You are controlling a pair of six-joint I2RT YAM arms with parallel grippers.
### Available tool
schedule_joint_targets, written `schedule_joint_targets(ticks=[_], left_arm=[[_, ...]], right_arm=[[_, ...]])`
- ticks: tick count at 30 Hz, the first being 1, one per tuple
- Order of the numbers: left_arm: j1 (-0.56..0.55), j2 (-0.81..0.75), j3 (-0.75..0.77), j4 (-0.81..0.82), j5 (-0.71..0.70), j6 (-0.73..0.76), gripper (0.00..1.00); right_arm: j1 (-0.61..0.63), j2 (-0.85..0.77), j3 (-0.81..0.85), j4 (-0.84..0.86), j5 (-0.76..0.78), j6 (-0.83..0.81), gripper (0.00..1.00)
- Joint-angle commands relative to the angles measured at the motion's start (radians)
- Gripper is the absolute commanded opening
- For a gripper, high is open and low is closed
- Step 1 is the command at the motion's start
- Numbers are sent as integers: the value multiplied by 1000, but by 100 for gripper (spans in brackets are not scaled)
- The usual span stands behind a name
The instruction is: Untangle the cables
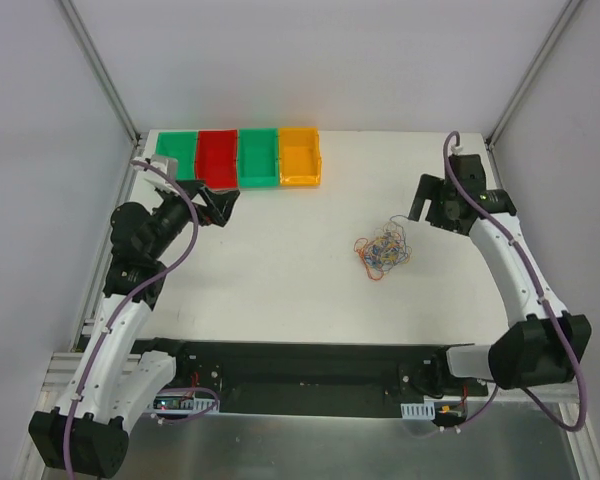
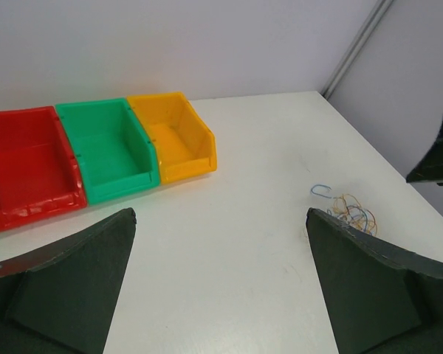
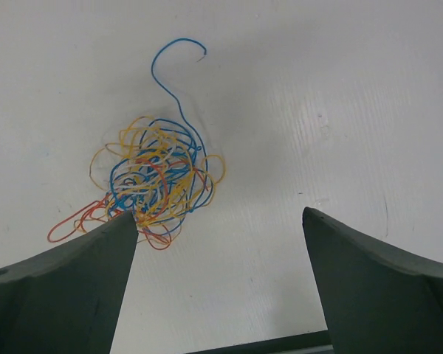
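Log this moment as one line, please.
cables: one tangled heap, not held | left gripper: open, near bins | right gripper: open, beside heap

In the top view the cables (image 1: 385, 250) were too small, and we could not separate single wires. In the left wrist view one finger (image 2: 369, 287) of the left gripper (image 2: 220, 221) hid the lower part of the bundle. The left edge cut the red bin (image 2: 29, 173), and the right arm (image 2: 437, 151) showed only as a dark corner. In the right wrist view a finger (image 3: 66, 295) of the right gripper (image 3: 218, 217) covered the tangle's lower edge.
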Motion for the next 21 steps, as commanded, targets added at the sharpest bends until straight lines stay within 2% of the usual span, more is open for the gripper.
schedule_joint_targets(ticks=[1,4,5,10,13,16,21], left_arm=[[7,43,14,10,151,-33,99],[8,87,31,18,263,-56,98],[10,97,37,19,285,-60,97],[14,144,46,21,337,-79,96],[16,179,57,15,374,-99,95],[16,244,74,8,415,-140,93],[10,353,100,8,505,-206,88]], right_arm=[[-82,81,-30,69,-123,76,96],[-126,173,-30,108,-172,76,96],[-135,191,-37,138,-246,68,96],[-103,228,-153,279,-428,139,99],[-33,202,-259,387,-463,153,92],[39,192,-330,462,-486,136,78],[200,213,-342,464,-420,82,61]])
